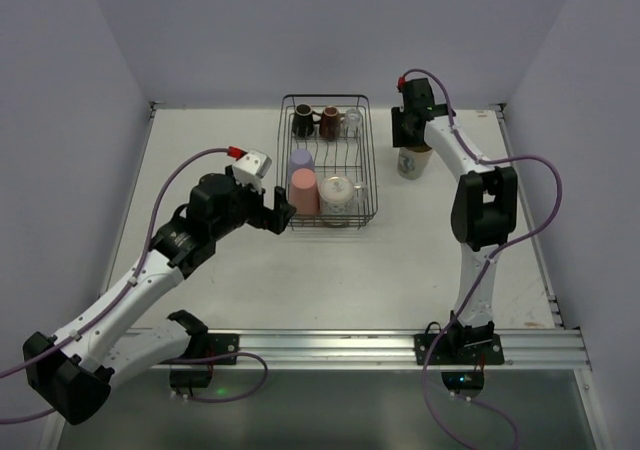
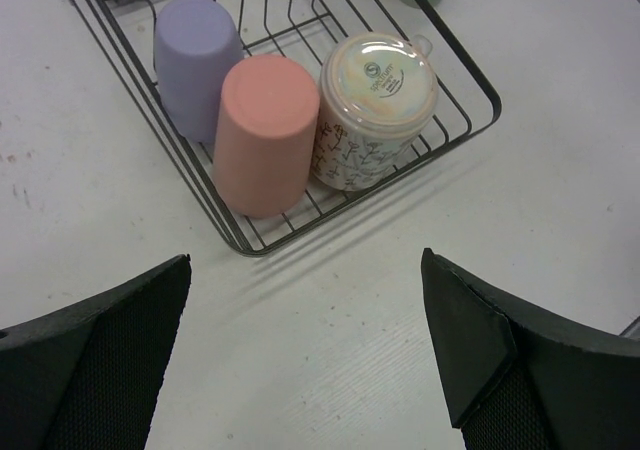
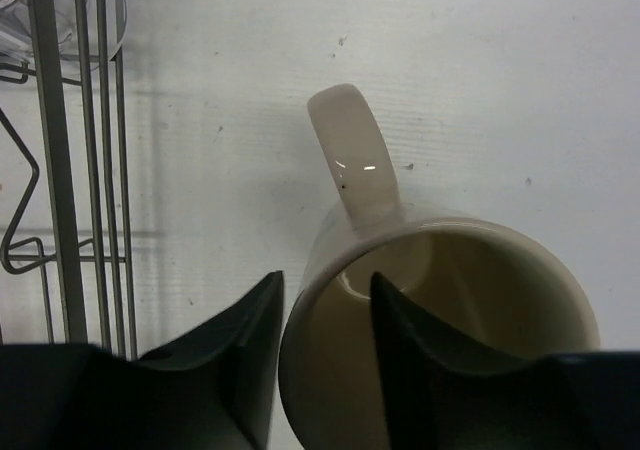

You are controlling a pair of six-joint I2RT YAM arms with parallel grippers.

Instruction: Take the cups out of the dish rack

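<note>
Left gripper (image 2: 305, 260), jaws wide, sits beside the black wire dish rack (image 1: 340, 160). Right gripper (image 3: 325, 280) straddles the cream ceramic mug (image 3: 470, 280) at its rim, jaws narrow — I cannot tell whether they grip it.

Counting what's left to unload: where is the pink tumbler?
Top view: the pink tumbler sits upside down in the near left corner of the dish rack, with the lavender tumbler behind it and the cream printed mug to its right.

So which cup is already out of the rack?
The cream mug, standing upright on the table right of the rack, with the right gripper at its rim. The other cups all sit inside the rack.
</note>
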